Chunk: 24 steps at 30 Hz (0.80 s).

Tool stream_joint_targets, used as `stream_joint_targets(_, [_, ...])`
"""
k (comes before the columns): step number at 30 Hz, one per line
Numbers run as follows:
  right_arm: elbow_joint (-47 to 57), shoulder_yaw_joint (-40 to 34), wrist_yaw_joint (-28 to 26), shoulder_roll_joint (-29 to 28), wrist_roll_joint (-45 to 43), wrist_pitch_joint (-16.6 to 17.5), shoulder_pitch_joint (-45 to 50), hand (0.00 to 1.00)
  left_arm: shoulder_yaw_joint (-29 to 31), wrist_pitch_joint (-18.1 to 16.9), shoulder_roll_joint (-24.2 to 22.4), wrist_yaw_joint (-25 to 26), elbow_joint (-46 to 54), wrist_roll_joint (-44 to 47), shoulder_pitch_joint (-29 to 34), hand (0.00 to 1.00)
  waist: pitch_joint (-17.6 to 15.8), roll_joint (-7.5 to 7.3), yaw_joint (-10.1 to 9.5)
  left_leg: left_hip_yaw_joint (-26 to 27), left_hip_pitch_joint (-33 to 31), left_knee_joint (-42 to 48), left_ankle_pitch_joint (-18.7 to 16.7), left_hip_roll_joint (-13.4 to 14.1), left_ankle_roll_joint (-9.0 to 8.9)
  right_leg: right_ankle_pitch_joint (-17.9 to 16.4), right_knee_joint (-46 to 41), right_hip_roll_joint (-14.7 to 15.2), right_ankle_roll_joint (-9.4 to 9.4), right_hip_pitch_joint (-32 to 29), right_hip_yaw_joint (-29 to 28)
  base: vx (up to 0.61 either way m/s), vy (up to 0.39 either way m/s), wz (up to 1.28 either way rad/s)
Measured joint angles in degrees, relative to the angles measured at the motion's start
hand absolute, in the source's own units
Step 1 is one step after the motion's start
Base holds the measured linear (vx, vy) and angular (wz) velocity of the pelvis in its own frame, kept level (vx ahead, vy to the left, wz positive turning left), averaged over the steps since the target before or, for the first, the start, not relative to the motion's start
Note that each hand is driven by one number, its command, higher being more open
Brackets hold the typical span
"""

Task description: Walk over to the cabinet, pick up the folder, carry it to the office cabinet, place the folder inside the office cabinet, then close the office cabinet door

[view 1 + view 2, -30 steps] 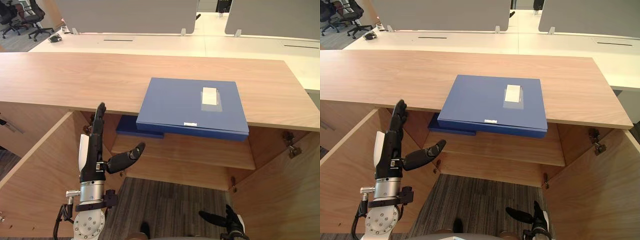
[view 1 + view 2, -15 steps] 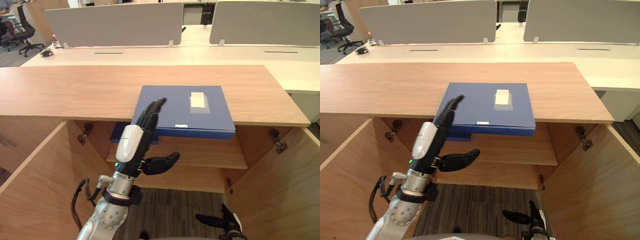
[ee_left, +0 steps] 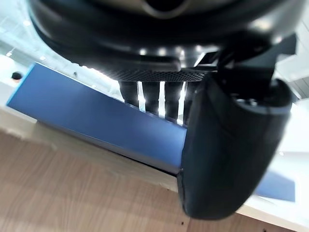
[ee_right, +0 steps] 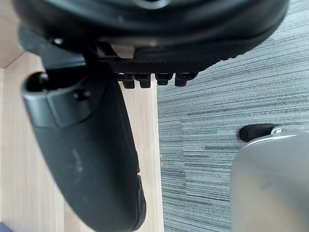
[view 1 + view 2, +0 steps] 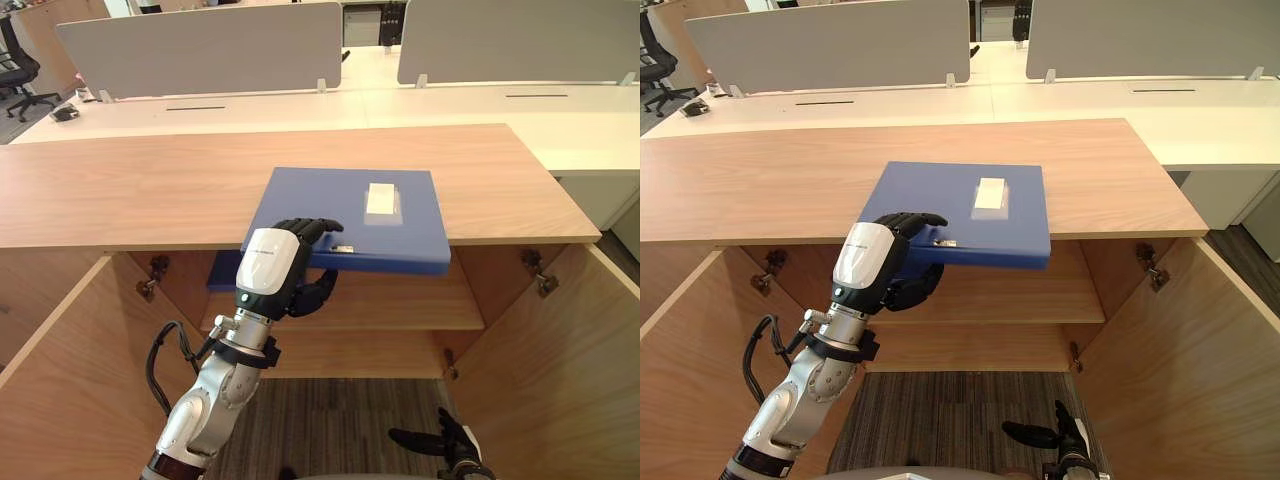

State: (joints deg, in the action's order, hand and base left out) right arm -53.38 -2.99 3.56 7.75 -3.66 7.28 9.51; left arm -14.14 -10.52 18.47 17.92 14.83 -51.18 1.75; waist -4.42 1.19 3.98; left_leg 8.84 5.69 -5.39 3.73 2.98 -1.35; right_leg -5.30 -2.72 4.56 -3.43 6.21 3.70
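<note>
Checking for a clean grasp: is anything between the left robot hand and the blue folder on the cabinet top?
Nothing visible. The left robot hand is at the blue folder, fingers curled over its near corner, thumb under the edge overhanging the cabinet top.

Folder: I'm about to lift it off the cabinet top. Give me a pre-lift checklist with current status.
1. Top grip: the left hand fingers curl over the folder at its near edge: ok.
2. The thumb pressing the underside: cannot tell.
3. Folder overhangs the cabinet top, so its edge is reachable: ok.
4. Grip centred: not ok. It sits near the left corner, so the folder may tip when lifted.
5. The right hand free to support: ok, low and open.
</note>
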Motion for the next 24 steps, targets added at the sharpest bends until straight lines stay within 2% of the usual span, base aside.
stream_joint_targets(6, [1.66, 0.0, -0.03, -0.49, -1.83, -0.03, 0.0, 1.0, 1.25, -0.04, -1.81, 0.44, 0.6, 2.98, 0.77, 0.0, -0.09, -0.22, -0.1, 0.97, -0.24, 0.11, -0.33, 0.09, -0.02, 0.74, 1.07, -0.1, -0.08, -0.11, -0.99, 0.02, -0.002, -0.09])
stream_joint_targets(9, [7.14, -0.03, 0.07, -1.04, -3.28, -0.03, 0.46, 1.0, 1.16, -0.03, -3.33, 0.35, 3.54, 5.22, 2.18, 0.0, -0.08, -0.21, -0.01, 2.41, -0.25, 0.29, -0.72, 0.19, -0.14, 1.03, 1.14, -0.19, -0.17, -0.85, -2.61, 0.03, 0.011, -0.27])
stream_joint_targets(13, [21.78, 0.12, 0.17, -2.77, -6.38, 0.49, 3.81, 1.0, 0.01, -0.75, -4.66, -0.84, 9.46, 10.37, 4.08, 0.0, -0.1, -0.23, 0.22, 2.85, -0.32, 0.32, -0.94, 0.2, 0.0, 1.44, 1.09, -0.25, -0.34, -1.31, -3.69, 0.01, -0.004, -0.15])
stream_joint_targets(16, [33.59, 0.18, -0.07, -4.48, -9.99, 1.84, 5.99, 1.0, -1.24, -2.3, -6.26, -1.91, 14.22, 18.13, 5.32, 0.0, -0.11, -0.27, 0.21, 3.52, -0.45, 0.32, -1.24, 0.25, 0.11, 1.79, 1.01, -0.31, -0.51, -1.91, -4.55, -0.02, -0.002, -0.15])
stream_joint_targets(19, [47.53, 1.58, -1.6, -5.35, -14.6, 2.62, 9.12, 1.0, -2.18, -3.55, -6.48, -2.29, 19.1, 26.31, 6.64, 0.0, -0.11, -0.27, 0.16, 4.66, -0.55, 0.32, -1.42, 0.24, 0.28, 2.18, 1.01, -0.32, -0.7, -2.47, -5.68, -0.02, 0.005, -0.19])
stream_joint_targets(23, [65.13, 1.85, -3.6, -6.19, -19.23, 4.39, 12.73, 1.0, -1.82, -6.1, -6.32, -3.2, 24.93, 43.81, 7.49, 0.0, -0.12, -0.28, 0.25, 5.55, -0.24, 0.32, -1.56, 0.16, 0.34, 2.37, 0.94, -0.28, -0.94, -2.75, -6.67, -0.02, -0.003, -0.11])
stream_joint_targets(24, [65.94, 1.79, -3.6, -6.2, -19.3, 4.43, 12.77, 1.0, -1.7, -6.26, -6.33, -3.54, 25.32, 45.23, 7.66, 0.0, -0.12, -0.28, 0.26, 5.61, -0.22, 0.32, -1.57, 0.16, 0.35, 2.38, 0.94, -0.28, -0.95, -2.76, -6.73, -0.02, -0.008, -0.1])
